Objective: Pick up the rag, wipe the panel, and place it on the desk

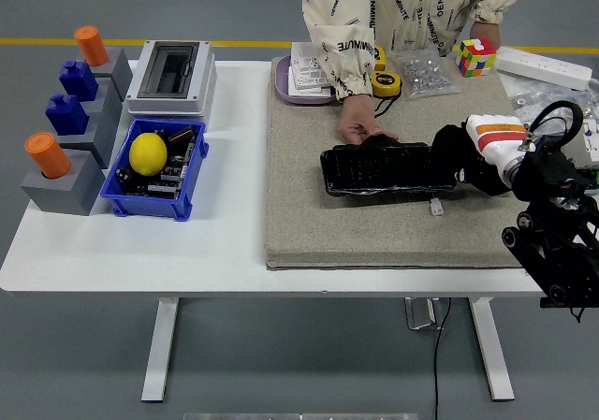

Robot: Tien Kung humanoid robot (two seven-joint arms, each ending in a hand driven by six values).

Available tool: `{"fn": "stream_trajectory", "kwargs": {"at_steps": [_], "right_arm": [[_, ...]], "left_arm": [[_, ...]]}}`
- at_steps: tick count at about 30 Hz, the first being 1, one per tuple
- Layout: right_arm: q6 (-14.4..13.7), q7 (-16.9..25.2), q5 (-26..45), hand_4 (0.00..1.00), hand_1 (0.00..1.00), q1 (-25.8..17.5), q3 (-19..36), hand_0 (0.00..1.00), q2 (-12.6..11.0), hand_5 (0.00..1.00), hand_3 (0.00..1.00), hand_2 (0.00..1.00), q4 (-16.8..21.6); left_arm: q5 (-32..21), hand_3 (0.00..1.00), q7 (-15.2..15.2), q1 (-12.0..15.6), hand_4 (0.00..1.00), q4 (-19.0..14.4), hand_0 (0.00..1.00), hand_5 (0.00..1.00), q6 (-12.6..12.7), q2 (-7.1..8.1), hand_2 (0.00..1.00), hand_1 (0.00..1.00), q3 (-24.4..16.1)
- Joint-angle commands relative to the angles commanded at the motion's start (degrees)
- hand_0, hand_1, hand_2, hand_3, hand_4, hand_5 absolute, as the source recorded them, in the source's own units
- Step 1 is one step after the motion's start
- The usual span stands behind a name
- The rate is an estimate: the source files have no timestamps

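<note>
Coming in from the right, our right hand holds the bunched black rag at the right end of the glossy black rectangular panel. Panel's long axis runs left-right on the tan felt mat, so we'd likely wipe leftward. Beyond, a person's hand steadies its far edge.

Person cut off at top edge; only torso, sleeves and hands show. Right hand fingers buried in dark rag; grip hard to make out. Panel right end covered by rag. Right arm runs off right edge. Contents of blue bin under lemon too small to tell. Power strip ends just short of right edge.
</note>
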Motion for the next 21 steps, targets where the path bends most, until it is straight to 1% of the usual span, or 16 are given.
{"fn": "stream_trajectory", "kwargs": {"at_steps": [6, 13, 15, 21], "right_arm": [[0.07, -0.20, 0.48, 0.998, 0.392, 1.35, -3.07, 0.287, 1.25, 0.254, 0.467, 0.458, 0.68], [0.26, -0.46, 1.03, 0.998, 0.392, 3.36, -6.83, 0.287, 3.69, 0.258, 0.466, 0.457, 1.76], [0.51, -0.71, 1.47, 0.998, 0.392, 4.10, -8.94, 0.287, 4.49, 0.258, 0.466, 0.457, 2.86], [0.83, -1.06, 2.61, 0.998, 0.392, 5.89, -13.89, 0.287, 5.84, 0.263, 0.466, 0.457, 5.44]], "left_arm": [[0.19, 0.565, 0.07, 0.10, 0.598, 0.00, 0.652, 0.473, 0.03, 0.22, 0.742, 0.696, 0.08], [0.23, 0.566, 0.09, 0.24, 0.598, 0.00, 0.650, 0.473, 0.01, 0.44, 0.741, 0.696, 0.44], [0.14, 0.566, 0.09, 0.29, 0.598, 0.00, 0.650, 0.473, -0.01, 0.40, 0.741, 0.696, 0.59], [0.22, 0.565, 0.16, 0.24, 0.598, 0.00, 0.651, 0.473, 0.02, 0.34, 0.741, 0.696, 0.49]]}}
